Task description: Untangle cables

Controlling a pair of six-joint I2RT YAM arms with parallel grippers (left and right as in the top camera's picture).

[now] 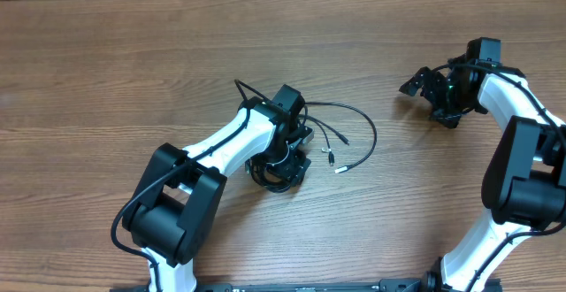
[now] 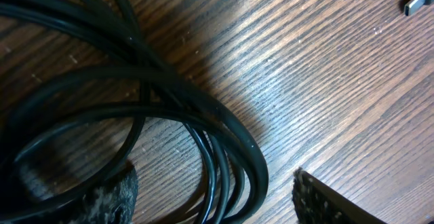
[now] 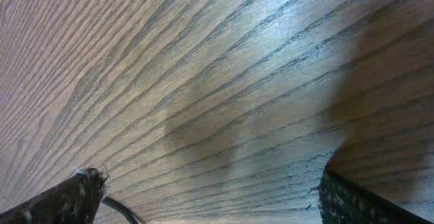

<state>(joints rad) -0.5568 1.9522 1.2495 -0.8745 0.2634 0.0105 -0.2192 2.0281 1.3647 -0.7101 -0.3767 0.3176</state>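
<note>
The left pincer (image 2: 210,183) stands open over the coiled cables (image 2: 203,98), while the right pincer (image 3: 210,176), also open, sits well apart.

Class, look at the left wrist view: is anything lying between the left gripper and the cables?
Nothing visible. The left gripper sits open right over the cables, loops passing between its fingers, with plug ends on the table nearby.

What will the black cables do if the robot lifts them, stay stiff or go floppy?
Probably floppy: the cables lie in loose curving loops, so they would likely droop and dangle. They look thin, so probably light. Since the loops overlap, lifting one may drag the others along, silver-tipped plug ends trailing.
</note>
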